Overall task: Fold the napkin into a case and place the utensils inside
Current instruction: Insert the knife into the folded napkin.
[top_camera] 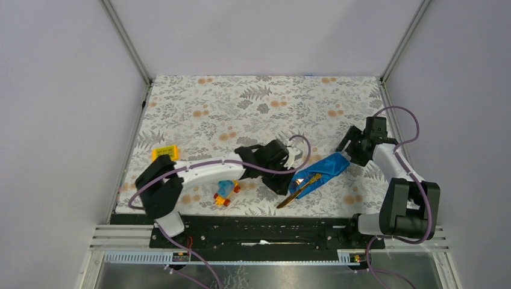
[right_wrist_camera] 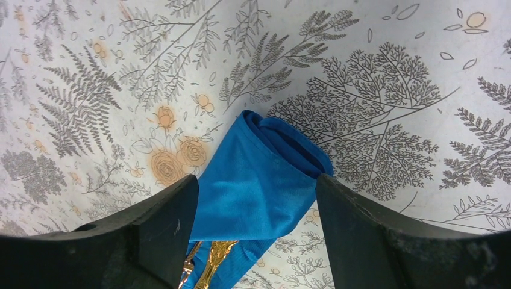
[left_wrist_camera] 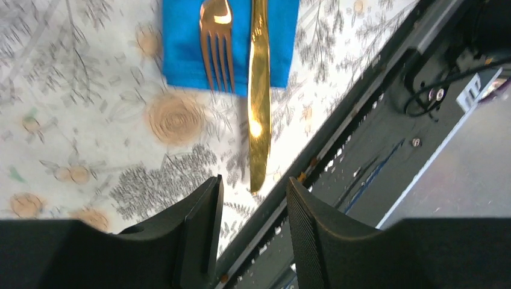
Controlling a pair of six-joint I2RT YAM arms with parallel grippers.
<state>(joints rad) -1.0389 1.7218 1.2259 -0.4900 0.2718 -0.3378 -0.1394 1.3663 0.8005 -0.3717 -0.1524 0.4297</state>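
Observation:
The blue napkin [top_camera: 322, 168] lies folded into a narrow strip on the floral table, slanting from upper right to lower left. The golden fork [left_wrist_camera: 217, 42] and knife [left_wrist_camera: 260, 90] lie on it side by side, their handles tucked under a folded flap [right_wrist_camera: 259, 186]; the knife tip sticks out past the napkin's near edge [top_camera: 288, 201]. My left gripper [top_camera: 283, 183] hovers open and empty just off the knife's end [left_wrist_camera: 253, 198]. My right gripper [top_camera: 355, 150] is open, straddling the napkin's far folded end [right_wrist_camera: 256, 235] without gripping it.
A small blue-and-orange toy car [top_camera: 226, 191] lies left of the napkin near the front edge. A yellow block [top_camera: 166, 151] sits at the far left. The black front rail [top_camera: 259, 226] runs along the table's near edge, close to the knife tip.

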